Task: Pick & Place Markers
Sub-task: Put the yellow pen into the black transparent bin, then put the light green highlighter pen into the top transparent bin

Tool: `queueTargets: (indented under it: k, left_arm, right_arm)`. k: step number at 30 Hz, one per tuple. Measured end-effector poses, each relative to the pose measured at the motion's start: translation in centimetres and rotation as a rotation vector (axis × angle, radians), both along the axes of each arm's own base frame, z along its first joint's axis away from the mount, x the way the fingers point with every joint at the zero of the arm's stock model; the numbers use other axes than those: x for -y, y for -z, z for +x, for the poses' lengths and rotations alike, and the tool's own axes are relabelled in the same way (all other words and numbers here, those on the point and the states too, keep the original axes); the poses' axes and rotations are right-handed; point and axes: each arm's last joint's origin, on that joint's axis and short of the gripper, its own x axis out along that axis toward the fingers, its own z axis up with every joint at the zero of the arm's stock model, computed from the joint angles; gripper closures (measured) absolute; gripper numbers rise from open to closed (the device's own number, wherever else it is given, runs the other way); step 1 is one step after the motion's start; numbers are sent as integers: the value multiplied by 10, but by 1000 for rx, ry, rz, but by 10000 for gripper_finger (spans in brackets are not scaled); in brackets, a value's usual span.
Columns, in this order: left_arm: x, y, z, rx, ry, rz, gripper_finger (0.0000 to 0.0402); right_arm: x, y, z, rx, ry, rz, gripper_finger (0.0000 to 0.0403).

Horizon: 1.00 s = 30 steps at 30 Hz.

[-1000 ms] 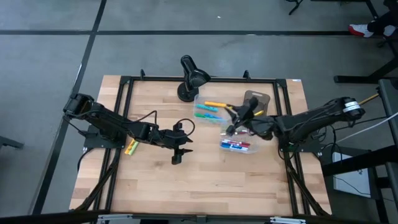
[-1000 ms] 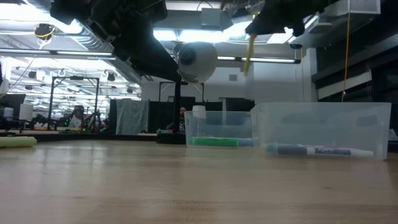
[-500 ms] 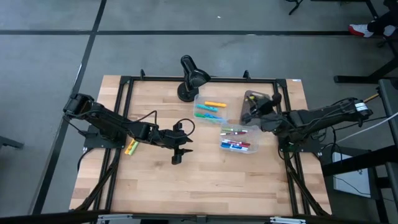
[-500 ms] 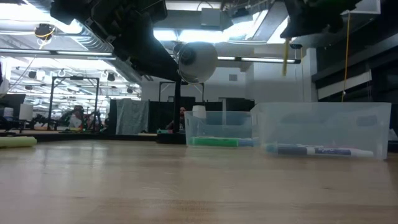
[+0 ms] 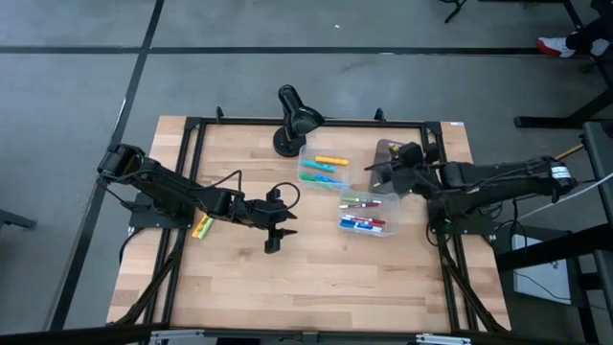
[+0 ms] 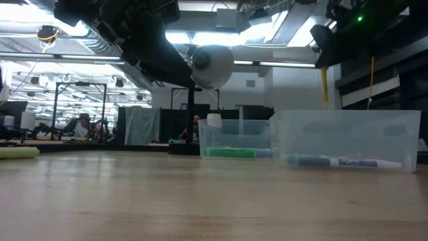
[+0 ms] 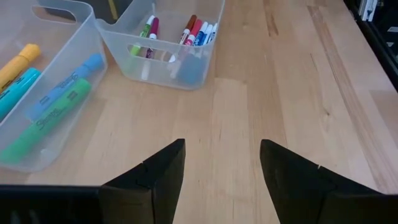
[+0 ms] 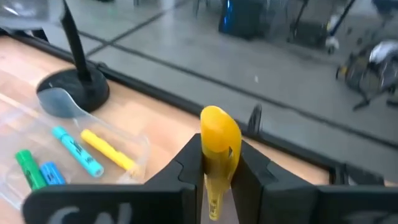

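At the desk's left, two stray markers lie by the idle left tool, spread empty. Rightward, sorted markers fill two clear bins. The right tool pinches a yellow marker above the grey tray, seemingly for sorting.

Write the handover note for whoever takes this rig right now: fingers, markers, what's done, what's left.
Right gripper: fingers shut on a yellow marker, raised above the table at the far right, over the grey-brown tray.
Left gripper: fingers open, holding nothing, waiting left of the bins.
Far clear bin: holds orange, yellow, blue and green markers.
Near clear bin: holds thinner red, blue, pink and green markers.
Loose: yellow and green markers on the table's left side.
Done: most markers are binned.
Left: place the held yellow marker, then likely collect the loose pair.
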Motion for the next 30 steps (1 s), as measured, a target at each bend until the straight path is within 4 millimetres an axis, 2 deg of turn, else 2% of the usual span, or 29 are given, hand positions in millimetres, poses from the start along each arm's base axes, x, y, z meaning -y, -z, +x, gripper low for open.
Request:
queueTargets:
  k: [7, 15, 23, 30]
  left_arm:
    - [0, 0, 0, -1, -1, -2, 199]
    - [0, 0, 0, -1, -2, -3, 199]
    - [0, 0, 0, -3, -6, -9, 199]
    - [0, 2, -2, -29, -14, -15, 199]
  right_arm:
    - [17, 6, -4, -20, 34, 146, 336]
    - [33, 11, -8, -34, 45, 304, 344]
    - [44, 12, -12, -6, 99, 347, 294]
    - [47, 12, -14, 12, 136, 357, 272]
